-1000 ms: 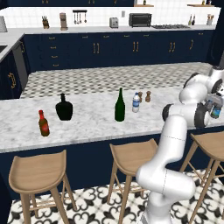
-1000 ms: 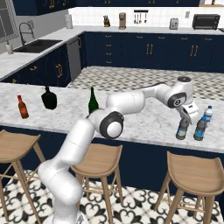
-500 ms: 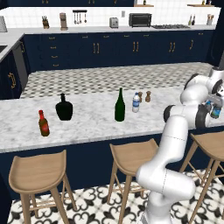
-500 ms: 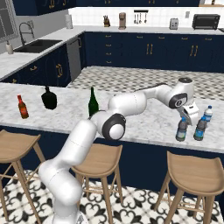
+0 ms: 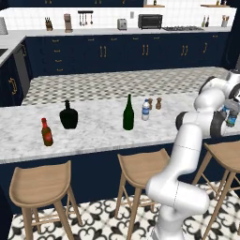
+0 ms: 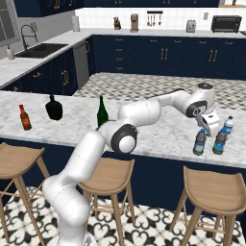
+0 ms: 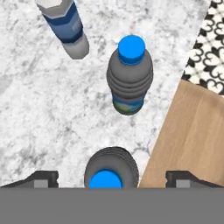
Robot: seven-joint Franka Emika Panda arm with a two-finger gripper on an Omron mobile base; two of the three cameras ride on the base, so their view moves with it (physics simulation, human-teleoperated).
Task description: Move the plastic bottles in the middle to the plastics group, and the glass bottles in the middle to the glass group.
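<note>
- We see the gripper with its fingers spread wide, straddling a dark bottle with a blue cap, gripping nothing.
- That bottle stands upright in the plastics group near the counter's front edge; its body is cut off below.
- We spot the green bottle upright mid-counter, neck up, a small water bottle just beside it.

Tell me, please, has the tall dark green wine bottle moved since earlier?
No; the tall green wine bottle stands just as far right of the squat dark bottle as before.
</note>
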